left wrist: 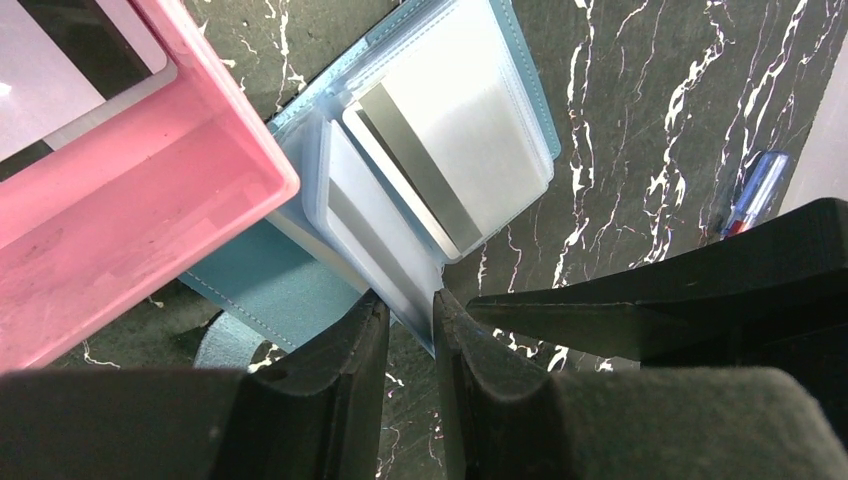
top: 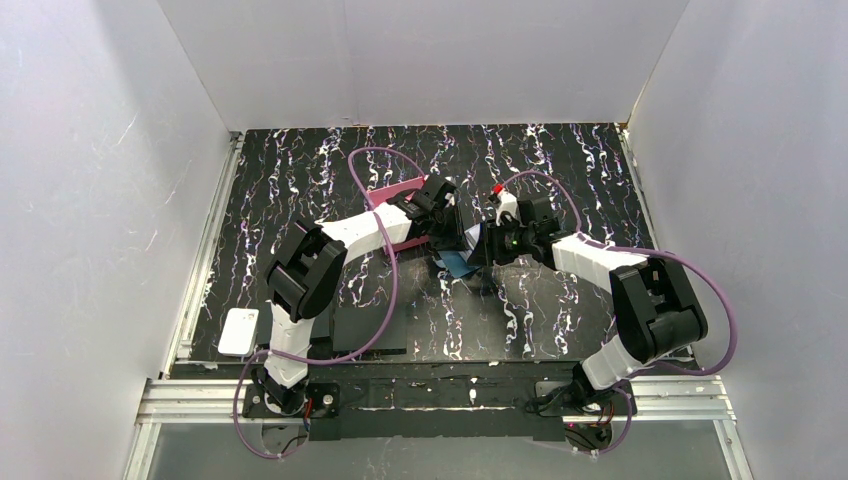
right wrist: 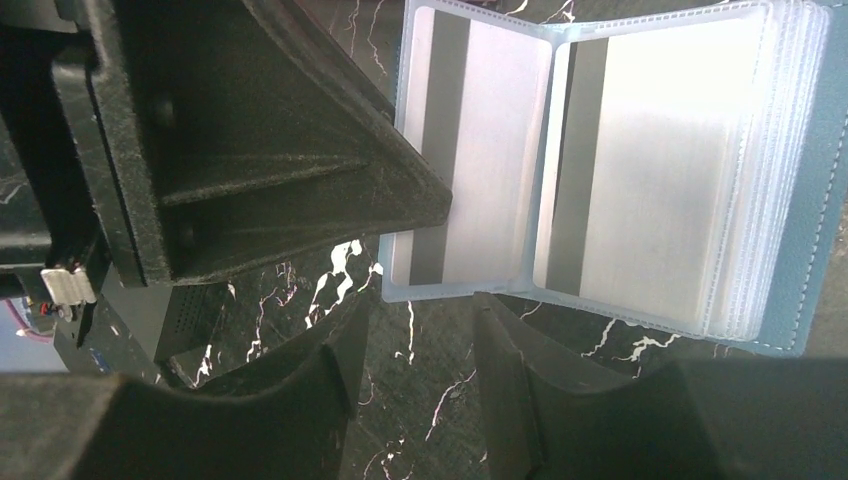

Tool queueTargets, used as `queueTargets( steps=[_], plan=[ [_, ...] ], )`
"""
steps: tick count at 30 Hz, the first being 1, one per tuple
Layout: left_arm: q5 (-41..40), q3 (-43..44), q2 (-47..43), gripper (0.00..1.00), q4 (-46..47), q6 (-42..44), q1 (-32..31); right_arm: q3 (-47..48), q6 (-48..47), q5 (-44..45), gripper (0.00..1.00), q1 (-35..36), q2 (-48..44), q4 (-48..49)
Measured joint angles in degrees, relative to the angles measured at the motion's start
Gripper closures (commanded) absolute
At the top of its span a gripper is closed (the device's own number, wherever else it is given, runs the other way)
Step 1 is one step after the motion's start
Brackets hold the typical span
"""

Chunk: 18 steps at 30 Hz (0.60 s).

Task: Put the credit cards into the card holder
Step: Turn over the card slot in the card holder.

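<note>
My left jaws stand narrowly apart, astride a clear sleeve's [left wrist: 380,240] corner. My right jaws gape wider, empty. Striped credit cards [right wrist: 640,170] sit sleeved in the blue case [left wrist: 270,290]. The pink box overlaps it on the desk [left wrist: 620,120].

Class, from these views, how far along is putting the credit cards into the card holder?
Done: two striped cards sit in clear sleeves of the blue card holder. In hand: the left pincer, jaws narrowly apart, is at a sleeve corner; the right pincer is open at their edge. Left: the striped cards still in the pink box.
</note>
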Motion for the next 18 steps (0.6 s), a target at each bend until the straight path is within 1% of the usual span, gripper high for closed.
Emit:
queueTargets(
  steps=[1,3,6,11,18],
  plan=[
    [0.00,0.11,0.00,0.78,-0.04,0.02,0.00,0.00,0.00,0.17,0.53,0.07,0.00,0.02],
    [0.00,0.33,0.02,0.76,-0.09,0.17,0.00,0.00,0.02,0.63,0.60,0.17,0.00,0.02],
    [-0.13,0.44,0.02,0.69,-0.13,0.63,0.00,0.00,0.59,1.68,0.65,0.15,0.00,0.00],
    [-0.52,0.44,0.02,0.60,-0.94,1.95,0.00,0.02,1.33,2.51,0.66,-0.13,0.00,0.00],
    [-1.03,0.28,-1.33,0.54,-2.64,4.26,0.00,0.02,1.44,2.62,0.66,-1.22,0.00,-0.02]
  ],
)
